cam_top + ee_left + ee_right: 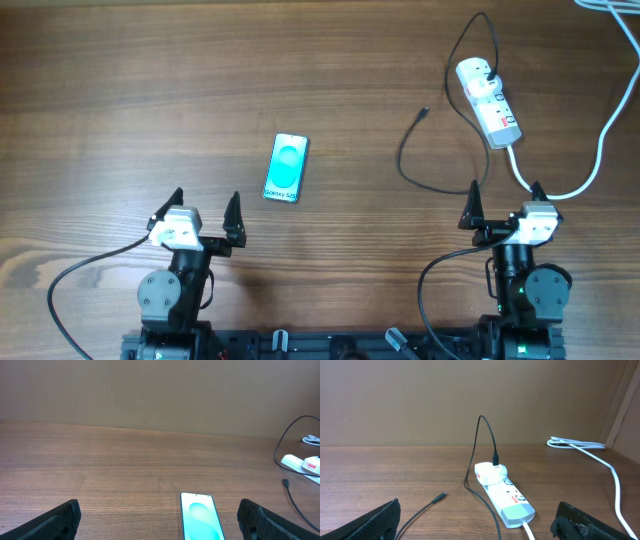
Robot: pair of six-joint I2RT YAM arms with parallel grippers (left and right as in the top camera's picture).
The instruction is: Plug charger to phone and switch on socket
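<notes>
Wooden table (pixel 120 100): phone (pixel 286 169) lies screen-up just ahead of my left gripper (pixel 205 198), fingers wide, empty. Adapter end of charger (pixel 401 160) sits in socket (pixel 490 105) beyond my right gripper (pixel 503 190), also wide, empty; its connector tip lies loose.

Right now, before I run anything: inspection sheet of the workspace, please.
Surface: wooden table, no spills seen.
Job's things: phone flat, screen lit. Socket at far right. Charger has its adapter seated in the socket and its tip loose on the table, apart from the phone. Switch state: cannot tell.
Clutter: nothing seen.
Claws: left claw open, empty. Right claw open, empty.
Cables: charger loops in front of the right claw. White cord runs from the socket past the right claw and off far right.
Surroundings: plain brown wall.
</notes>
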